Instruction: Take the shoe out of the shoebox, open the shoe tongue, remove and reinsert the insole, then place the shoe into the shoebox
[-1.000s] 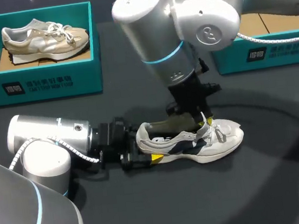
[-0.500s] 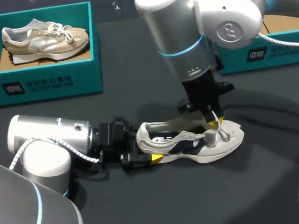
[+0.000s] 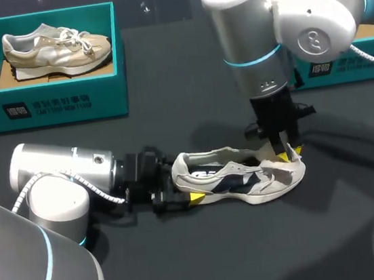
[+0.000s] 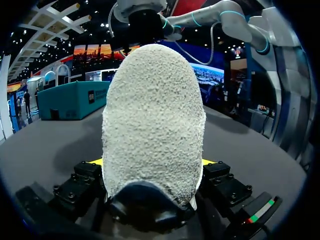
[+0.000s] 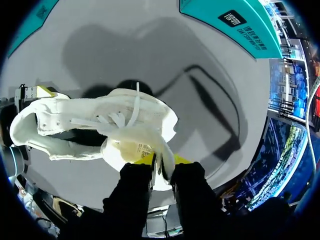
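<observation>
A white and grey sneaker (image 3: 239, 178) lies on its sole on the dark table, toe to the right. My left gripper (image 3: 187, 185) lies low at its heel, a finger on each side. In the left wrist view the fuzzy heel (image 4: 152, 125) fills the space between the fingers of my left gripper (image 4: 152, 162). My right gripper (image 3: 290, 153) hangs over the toe end, shut on the shoe tongue (image 3: 275, 166). The right wrist view shows the pale tongue (image 5: 132, 142) folded forward over the laces, its edge pinched in my right gripper (image 5: 161, 161). The sneaker (image 5: 90, 120) gapes wide behind it.
A teal shoebox (image 3: 52, 98) at the back left holds a beige sneaker (image 3: 56, 47). Another teal box (image 3: 342, 66) stands at the back right, partly behind my right arm. Bare dark tabletop lies in front of the shoe.
My right arm has swung right, from above the shoe's middle to its toe, drawing the tongue forward and down. The left arm and the shoe have stayed put.
</observation>
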